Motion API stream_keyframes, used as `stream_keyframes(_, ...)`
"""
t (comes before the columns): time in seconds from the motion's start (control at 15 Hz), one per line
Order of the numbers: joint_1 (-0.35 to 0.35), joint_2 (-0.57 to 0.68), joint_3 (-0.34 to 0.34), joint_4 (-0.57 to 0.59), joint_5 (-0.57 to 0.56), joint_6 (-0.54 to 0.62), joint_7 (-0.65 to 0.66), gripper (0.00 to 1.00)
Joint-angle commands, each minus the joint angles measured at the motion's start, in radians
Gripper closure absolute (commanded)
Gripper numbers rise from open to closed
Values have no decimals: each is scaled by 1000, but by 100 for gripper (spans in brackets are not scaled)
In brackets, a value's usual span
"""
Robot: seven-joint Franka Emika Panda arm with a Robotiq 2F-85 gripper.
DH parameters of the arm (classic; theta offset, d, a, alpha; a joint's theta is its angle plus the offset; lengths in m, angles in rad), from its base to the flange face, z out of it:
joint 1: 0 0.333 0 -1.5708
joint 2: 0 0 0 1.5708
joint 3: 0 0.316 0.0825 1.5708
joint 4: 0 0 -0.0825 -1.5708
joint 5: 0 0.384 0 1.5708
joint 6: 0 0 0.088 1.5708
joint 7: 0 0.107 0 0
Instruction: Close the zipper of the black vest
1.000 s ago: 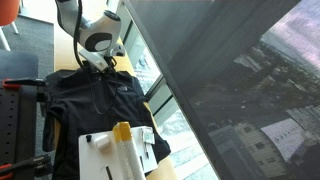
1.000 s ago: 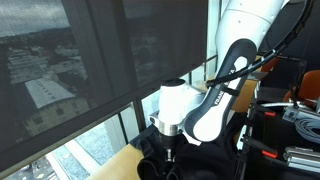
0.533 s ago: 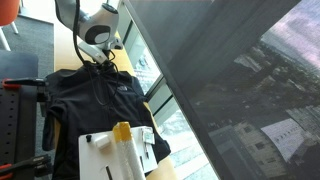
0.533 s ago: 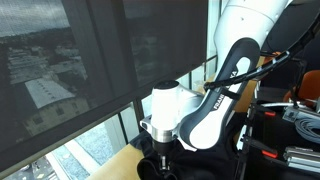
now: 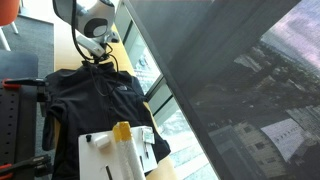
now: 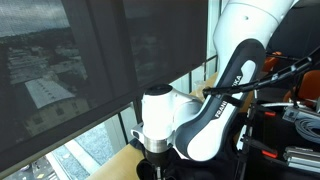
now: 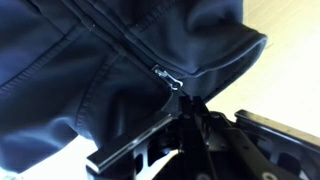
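Observation:
The black vest (image 5: 95,100) lies flat on the wooden table, collar at the far end, a small white logo on its chest. In the wrist view the vest (image 7: 70,70) fills the upper left, and the zipper (image 7: 130,45) runs as a thin closed line to its silver pull (image 7: 172,82) at the collar. My gripper (image 7: 190,103) has its two fingers pressed together right at the pull, apparently pinching its tab. In both exterior views the gripper (image 5: 97,60) (image 6: 157,162) stands over the collar end.
White papers (image 5: 110,155) and a yellow object (image 5: 122,132) lie on the vest's near end. Bare wooden table (image 7: 290,60) shows beyond the collar. A shaded window (image 5: 230,80) runs along the table's edge. Red and black equipment (image 5: 15,86) stands beside the table.
My gripper has moved along the zipper line toward the collar and the far end of the table. The vest's collar area has shifted slightly with it.

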Motion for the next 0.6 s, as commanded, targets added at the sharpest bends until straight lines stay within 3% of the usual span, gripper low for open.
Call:
stream_keyframes(0.0, 14, 31, 19, 67, -37, -37, 23, 98)
stream_keyframes(0.53, -8, 14, 21, 37, -53, -29, 17, 98)
